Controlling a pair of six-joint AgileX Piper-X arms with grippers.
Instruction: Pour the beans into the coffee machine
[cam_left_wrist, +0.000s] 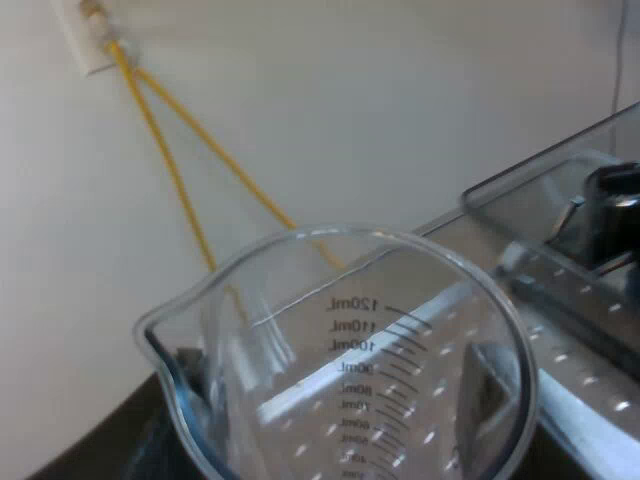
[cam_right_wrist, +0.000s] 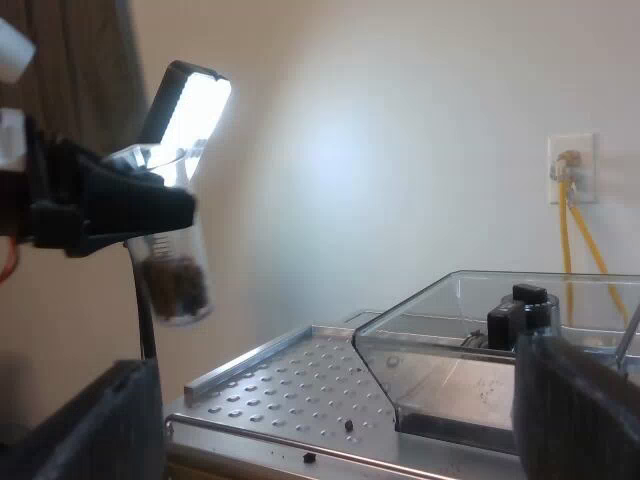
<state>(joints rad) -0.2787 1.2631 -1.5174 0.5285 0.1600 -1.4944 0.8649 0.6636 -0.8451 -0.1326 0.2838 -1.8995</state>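
A pale wall (cam_right_wrist: 380, 150) backs the espresso machine (cam_right_wrist: 300, 390), its perforated steel top carrying the clear bean hopper (cam_right_wrist: 480, 330). My right gripper (cam_right_wrist: 330, 420) is spread wide, nothing between its fingers. My left gripper (cam_right_wrist: 160, 210) pinches the measuring glass (cam_right_wrist: 175, 265), tilted beside a lit lamp panel (cam_right_wrist: 190, 100), short of the hopper, beans (cam_right_wrist: 178, 282) in its bottom. The left wrist view looks into its mouth. Yellow cables (cam_left_wrist: 170, 160) hang from a wall socket (cam_right_wrist: 572, 168). Two stray beans (cam_right_wrist: 347, 425) lie on the steel.

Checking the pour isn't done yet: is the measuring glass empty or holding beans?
Holding beans: dark beans lie in the bottom of the measuring glass, which is clear above them.
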